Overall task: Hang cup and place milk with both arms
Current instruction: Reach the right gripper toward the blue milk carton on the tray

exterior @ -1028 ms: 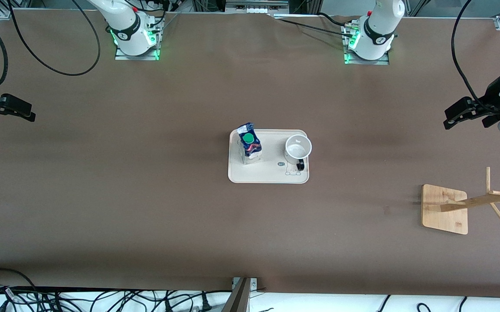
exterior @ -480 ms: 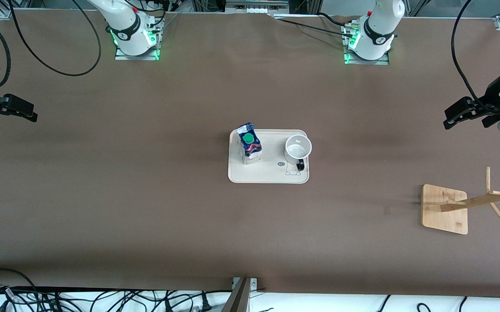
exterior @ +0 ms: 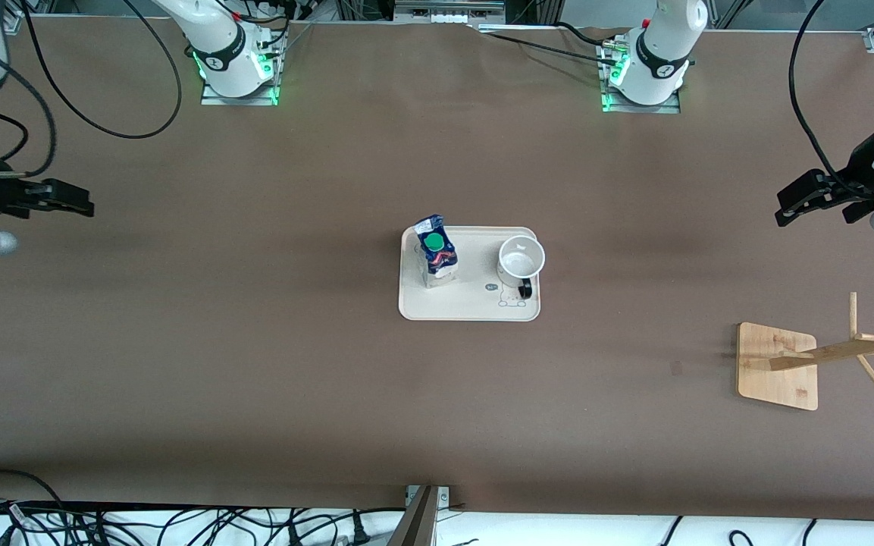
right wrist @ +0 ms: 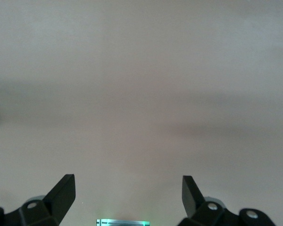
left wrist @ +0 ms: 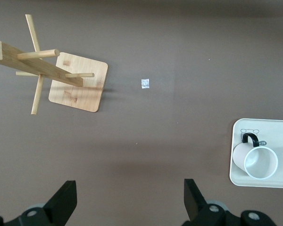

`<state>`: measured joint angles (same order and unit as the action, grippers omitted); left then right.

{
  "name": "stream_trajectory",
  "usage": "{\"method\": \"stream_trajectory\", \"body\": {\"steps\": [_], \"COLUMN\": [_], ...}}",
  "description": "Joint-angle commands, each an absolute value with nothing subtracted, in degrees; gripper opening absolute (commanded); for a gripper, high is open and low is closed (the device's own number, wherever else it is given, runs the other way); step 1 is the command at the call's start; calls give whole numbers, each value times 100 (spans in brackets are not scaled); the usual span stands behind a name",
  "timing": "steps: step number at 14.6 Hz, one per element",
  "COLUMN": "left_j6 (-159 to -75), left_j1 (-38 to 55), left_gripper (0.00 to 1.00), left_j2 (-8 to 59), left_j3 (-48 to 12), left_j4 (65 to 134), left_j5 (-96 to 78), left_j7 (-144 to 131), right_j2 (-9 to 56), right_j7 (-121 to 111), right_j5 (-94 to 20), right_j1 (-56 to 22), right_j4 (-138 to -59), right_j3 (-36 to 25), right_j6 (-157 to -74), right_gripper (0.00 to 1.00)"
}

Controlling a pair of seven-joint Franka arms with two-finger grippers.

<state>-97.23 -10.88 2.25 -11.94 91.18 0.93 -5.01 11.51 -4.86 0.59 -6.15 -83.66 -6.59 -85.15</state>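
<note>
The small white mug with a black loop handle point(exterior: 521, 262) and the blue-topped, green-capped milk carton point(exterior: 437, 258) stand apart on a cream rectangular tray point(exterior: 469, 306) mid-surface, within either arm's reach. The wooden peg rack point(exterior: 778, 367) stands toward the left arm's end. Both claws hang wide and empty over bare brown surface, left claw point(exterior: 789, 206) and right claw point(exterior: 80, 203) at their own ends.

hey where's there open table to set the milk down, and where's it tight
Bare table lies between the tray and the wooden cup rack, and from the tray toward the right gripper. The left gripper hangs open over bare table near the rack. Tight: on the tray, milk carton and cup share it.
</note>
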Motion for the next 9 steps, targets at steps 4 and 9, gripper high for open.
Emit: {"method": "stream_trajectory", "body": {"steps": [4, 9], "left_j6": [-9606, -9606], "left_j1": [-1090, -1107], "left_gripper": [100, 100], "left_j2": [290, 290], "left_j3": [-1204, -1195], "left_j4": [8947, 8947], "left_j5": [44, 53], "left_j7": [-536, -475], "right_j2": [1581, 1889], "right_j7": [-247, -193], "right_j5": [-658, -1176], "right_j1": [-1107, -1432], "right_j4": [-8262, -8262], "right_j3": [-642, -642], "right_j6": [-9034, -9500], "right_gripper": [100, 100]}}
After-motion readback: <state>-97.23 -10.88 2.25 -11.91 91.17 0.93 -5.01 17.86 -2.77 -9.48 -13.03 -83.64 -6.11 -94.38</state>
